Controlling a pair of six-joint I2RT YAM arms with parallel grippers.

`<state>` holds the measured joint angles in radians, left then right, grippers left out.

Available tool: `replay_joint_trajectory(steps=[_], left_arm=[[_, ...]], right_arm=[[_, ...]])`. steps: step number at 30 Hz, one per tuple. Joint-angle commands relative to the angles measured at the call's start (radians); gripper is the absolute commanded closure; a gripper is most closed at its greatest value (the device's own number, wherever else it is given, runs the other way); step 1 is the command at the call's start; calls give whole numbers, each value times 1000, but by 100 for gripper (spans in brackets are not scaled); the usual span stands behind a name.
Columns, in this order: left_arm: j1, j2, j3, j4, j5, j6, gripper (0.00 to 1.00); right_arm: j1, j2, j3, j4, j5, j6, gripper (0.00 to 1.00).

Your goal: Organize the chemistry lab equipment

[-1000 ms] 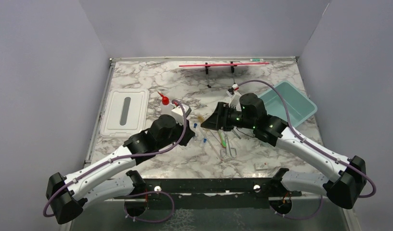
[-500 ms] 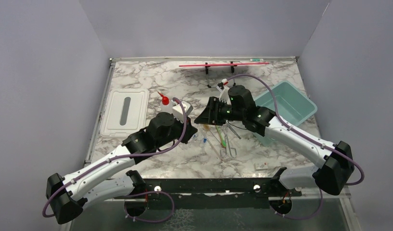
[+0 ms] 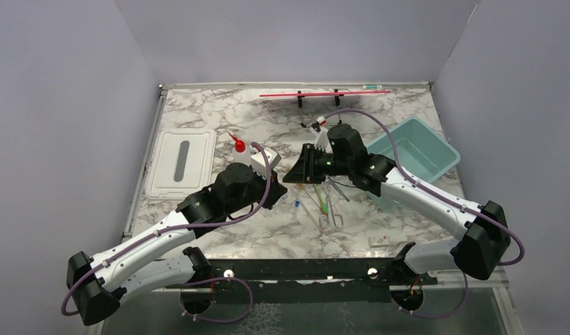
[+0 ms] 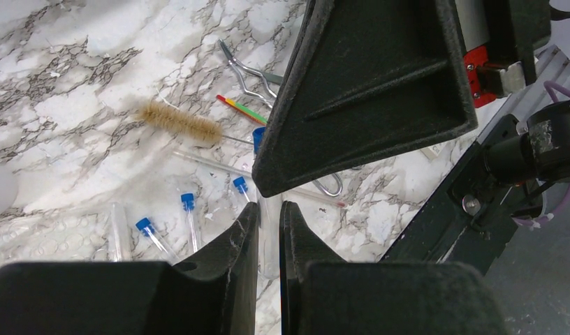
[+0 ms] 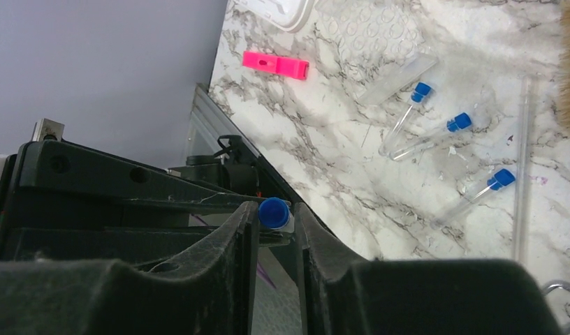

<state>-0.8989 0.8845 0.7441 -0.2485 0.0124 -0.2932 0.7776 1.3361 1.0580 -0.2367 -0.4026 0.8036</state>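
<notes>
Clamping a clear blue-capped tube [image 5: 274, 213], left hand [image 4: 269, 209] faces right hand [image 5: 276, 208], whose grip is unclear.

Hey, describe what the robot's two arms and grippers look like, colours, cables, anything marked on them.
Both the left arm and right arm have white links between rounded black joint housings. A mauve cable loops along each. The left gripper and right gripper have black, grainy, wedge-shaped fingers. Small green lights glow on the right wrist.
</notes>
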Motion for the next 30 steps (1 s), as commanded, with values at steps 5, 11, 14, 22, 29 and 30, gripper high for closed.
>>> replay_joint_trajectory(steps=[5,11,14,22,29,30], left_arm=[[-5,-52,28,-6,-63,-15,67],[-5,-145,65,-155,-385,-49,31],[-5,-211,120,-243,-532,-63,29],[-5,-272,404,-428,-737,-70,29],[-5,-207,619,-512,-806,-18,28],[-6,-194,637,-522,-815,-9,27]], right_arm=[[5,3,27,-14,10,-70,79],[28,7,36,12,207,-229,79],[73,38,48,44,331,-313,79],[294,173,60,311,698,-500,79],[403,370,137,449,792,-564,80],[412,395,148,466,799,-574,80]])
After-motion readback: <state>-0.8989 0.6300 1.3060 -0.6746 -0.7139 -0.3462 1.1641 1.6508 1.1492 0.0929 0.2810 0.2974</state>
